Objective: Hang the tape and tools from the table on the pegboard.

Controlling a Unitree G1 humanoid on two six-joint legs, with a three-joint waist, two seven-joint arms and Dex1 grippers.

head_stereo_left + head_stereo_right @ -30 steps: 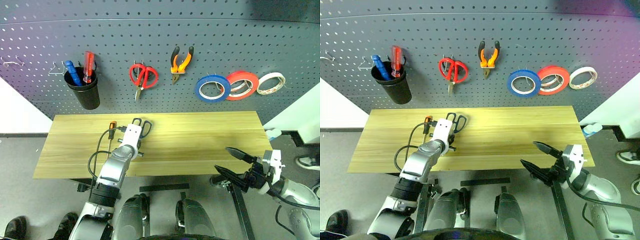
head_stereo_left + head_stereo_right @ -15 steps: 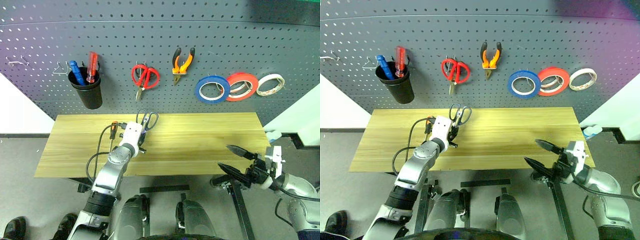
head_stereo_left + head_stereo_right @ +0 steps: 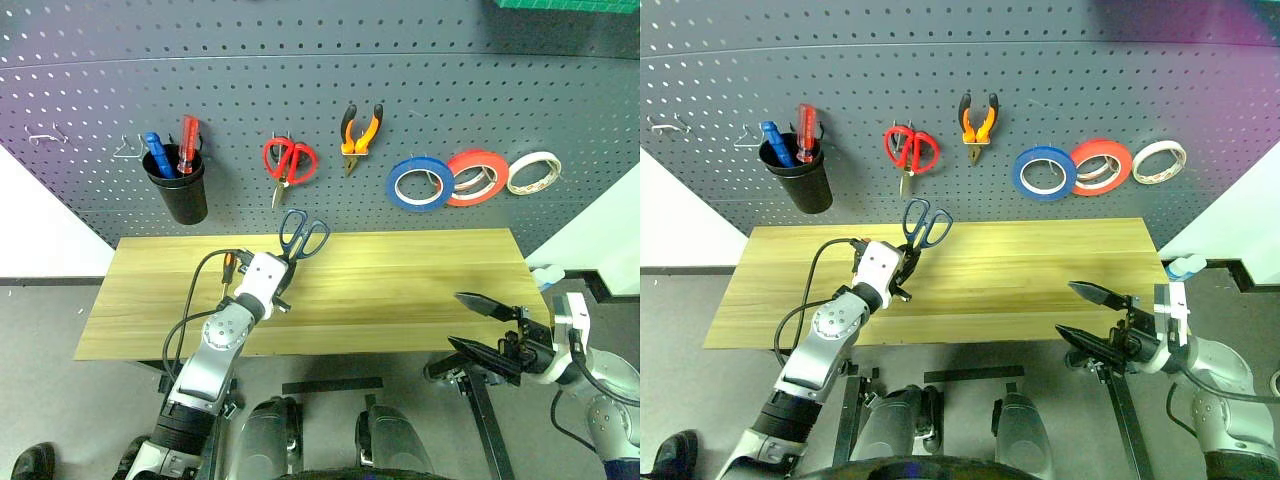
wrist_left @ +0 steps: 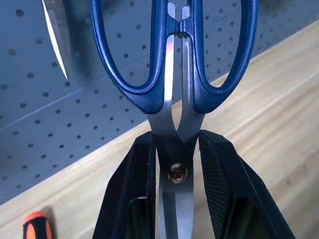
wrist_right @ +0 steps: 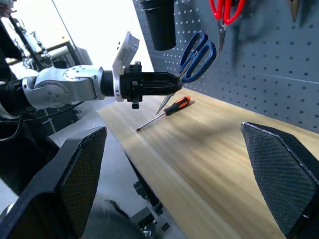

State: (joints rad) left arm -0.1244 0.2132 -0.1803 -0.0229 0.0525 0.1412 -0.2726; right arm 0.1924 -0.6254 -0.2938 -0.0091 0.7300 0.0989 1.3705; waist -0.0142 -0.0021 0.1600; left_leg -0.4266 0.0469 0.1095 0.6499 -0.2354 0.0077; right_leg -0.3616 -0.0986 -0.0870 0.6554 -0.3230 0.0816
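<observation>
My left gripper (image 3: pixel 285 268) is shut on the blades of the dark blue-handled scissors (image 3: pixel 303 235), near the pivot (image 4: pixel 178 172). It holds them above the table (image 3: pixel 420 290) with the handles (image 4: pixel 174 59) raised toward the pegboard (image 3: pixel 500 80). The orange-and-black screwdriver (image 3: pixel 227 266) lies on the table just left of that gripper. The pliers (image 3: pixel 360 125) and the blue tape (image 3: pixel 420 184) hang on the pegboard. Off the table's near right corner, my right gripper (image 3: pixel 455 320) stands open and holds nothing.
On the pegboard hang red scissors (image 3: pixel 289 160), a black cup (image 3: pixel 183 190) with a red and a blue screwdriver, a red tape ring (image 3: pixel 474 175) and a white tape ring (image 3: pixel 532 172). Bare hooks (image 3: pixel 45 135) sit at the far left.
My left gripper has lifted the scissors off the table and tipped them up, handles toward the pegboard. The right gripper stays open, much where it was.
</observation>
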